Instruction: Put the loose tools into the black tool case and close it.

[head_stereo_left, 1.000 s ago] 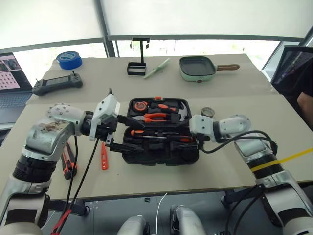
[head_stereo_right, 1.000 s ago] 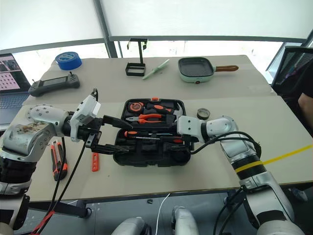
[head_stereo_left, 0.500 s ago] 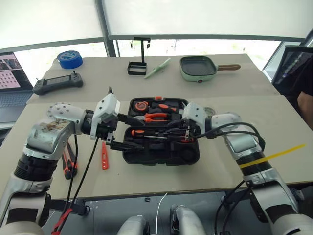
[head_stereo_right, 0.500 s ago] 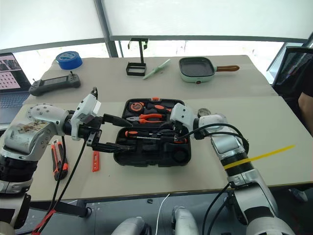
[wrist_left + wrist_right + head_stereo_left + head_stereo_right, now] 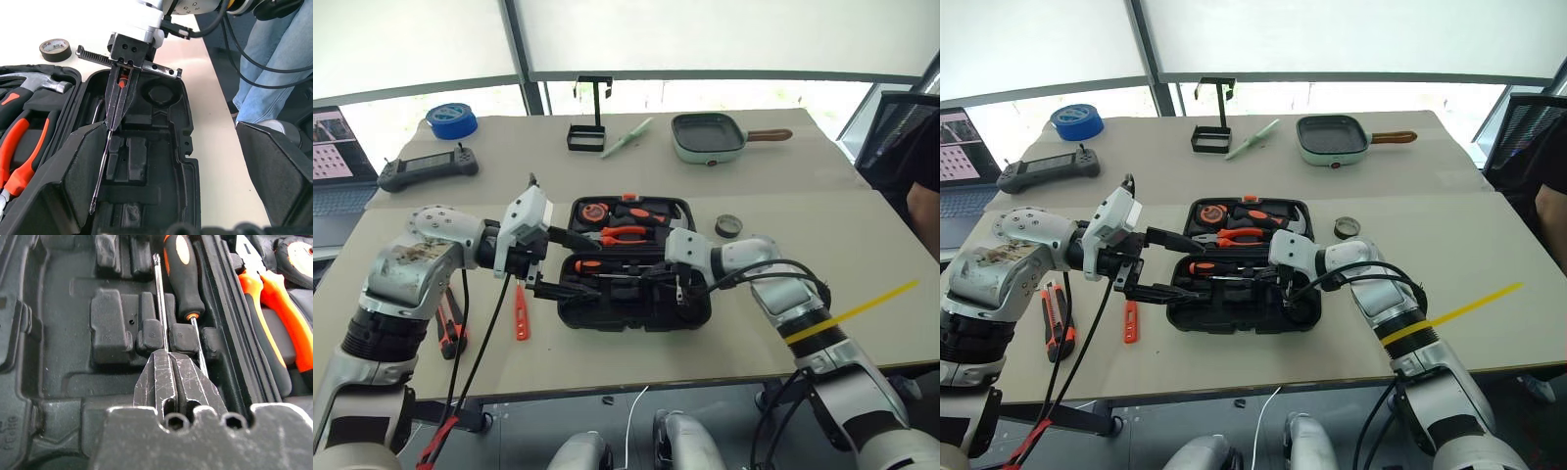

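Note:
The black tool case [image 5: 636, 318] lies open mid-table. My right gripper [image 5: 169, 355] is shut on a screwdriver's thin shaft [image 5: 100, 181], low over the case's near half. A second orange-and-black screwdriver [image 5: 178, 274] lies in a recess beside it. My left gripper [image 5: 570, 264] is open, with one finger on each side of the case's left edge. On the table left of the case lie an orange-black utility knife [image 5: 450, 328] and a slim orange tool [image 5: 521, 313]. A small dark tape roll [image 5: 728, 225] sits right of the case.
Orange-handled pliers [image 5: 625, 234], a hammer and a tape measure fill the case's far half. Along the back stand a blue tape roll [image 5: 448, 119], a black controller [image 5: 429, 168], a black stand [image 5: 590, 132] and a green pan [image 5: 708, 135]. A person in jeans [image 5: 274, 63] stands close by.
My right gripper closed on the screwdriver and moved left and down, from the case's right end to over its near half. The left arm stayed put.

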Robot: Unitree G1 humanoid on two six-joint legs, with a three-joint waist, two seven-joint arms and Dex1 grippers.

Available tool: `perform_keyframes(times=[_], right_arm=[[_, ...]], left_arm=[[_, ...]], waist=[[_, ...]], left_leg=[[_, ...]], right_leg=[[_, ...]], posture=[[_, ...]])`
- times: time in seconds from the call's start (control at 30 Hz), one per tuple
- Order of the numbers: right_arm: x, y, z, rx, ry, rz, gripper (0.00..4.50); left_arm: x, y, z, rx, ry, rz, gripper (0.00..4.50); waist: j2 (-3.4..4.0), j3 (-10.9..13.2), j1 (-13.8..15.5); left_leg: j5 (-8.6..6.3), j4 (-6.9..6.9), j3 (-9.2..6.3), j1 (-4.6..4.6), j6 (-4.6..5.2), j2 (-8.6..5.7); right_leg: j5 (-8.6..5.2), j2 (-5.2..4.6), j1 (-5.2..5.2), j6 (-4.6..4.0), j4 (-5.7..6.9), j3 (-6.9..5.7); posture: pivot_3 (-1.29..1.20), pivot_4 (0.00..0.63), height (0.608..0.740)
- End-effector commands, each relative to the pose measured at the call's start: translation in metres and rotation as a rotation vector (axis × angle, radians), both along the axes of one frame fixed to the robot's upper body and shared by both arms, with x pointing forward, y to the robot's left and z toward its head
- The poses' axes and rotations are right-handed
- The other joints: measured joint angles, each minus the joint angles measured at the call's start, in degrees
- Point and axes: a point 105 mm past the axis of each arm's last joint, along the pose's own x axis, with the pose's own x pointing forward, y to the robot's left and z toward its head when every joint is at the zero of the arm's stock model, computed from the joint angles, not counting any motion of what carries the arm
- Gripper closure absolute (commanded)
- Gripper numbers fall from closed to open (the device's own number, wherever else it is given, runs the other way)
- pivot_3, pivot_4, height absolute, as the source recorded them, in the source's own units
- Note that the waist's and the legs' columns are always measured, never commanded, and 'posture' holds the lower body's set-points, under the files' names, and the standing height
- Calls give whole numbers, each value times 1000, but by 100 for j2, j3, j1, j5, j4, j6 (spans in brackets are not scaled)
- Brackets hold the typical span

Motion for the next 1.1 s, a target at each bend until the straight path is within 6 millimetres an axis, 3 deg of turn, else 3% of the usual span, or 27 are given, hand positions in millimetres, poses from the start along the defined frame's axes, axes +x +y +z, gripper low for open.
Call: perform_keyframes(times=[0.03,0.17,0.27,0.33,0.43,0.6,0.73,0.8,0.9,1.1], right_arm=[[-1,-10,-27,-97,47,-28,4472],[-4,7,20,162,45,-27,4472],[-21,9,63,360,91,8,4472],[-42,4,94,495,181,48,4035],[-80,-5,119,567,307,174,3157],[-101,-14,123,525,328,222,1456],[-104,-20,122,496,306,232,79],[-103,-21,121,490,296,228,34],[-102,-21,121,489,286,226,34],[-103,-18,115,489,264,209,34]], left_arm=[[1,0,6,6,-52,1,0],[1,8,3,12,-50,57,0],[-1,23,1,-7,-34,159,0],[-6,46,-3,-19,-17,301,0],[-16,85,-14,-20,19,534,0],[-49,134,-27,26,25,801,0],[-91,163,-40,81,76,969,0],[-104,167,-44,98,106,1009,0],[-110,166,-51,156,118,1047,0],[-74,141,-34,64,201,1113,0]], waist=[[-3,-3,8],[-6,-4,5],[-4,-2,-11],[-4,-2,-35],[1,1,-52],[1,3,13],[0,3,57],[-2,2,70],[-3,2,144],[-22,-5,254]], left_leg=[[0,0,-2,7,0,0],[-1,-1,-4,22,-1,0],[0,-7,-4,-2,0,2],[0,-4,1,-35,0,1],[0,3,-2,-44,0,0],[-4,-22,-15,-26,-5,2],[-4,-33,-12,-20,-3,2],[-4,-44,-10,-17,-3,2],[-4,-48,-10,-17,-3,3],[-5,-44,-24,-7,-2,3]], right_leg=[[0,0,9,0,-2,-1],[0,0,23,0,-4,2],[-1,2,-10,-1,3,4],[0,2,-50,-1,37,9],[-5,-1,-71,-11,73,5],[-6,2,-42,-11,2,1],[-6,2,-39,-9,-1,6],[-6,3,-39,-8,-7,7],[-6,2,-39,-9,-8,5],[-4,-2,-10,-6,-7,0]], posture=[[0,150,740],[0,150,740],[0,150,740],[0,150,740],[0,150,740],[0,150,740],[0,150,740],[0,150,740],[0,150,740],[0,150,740]])
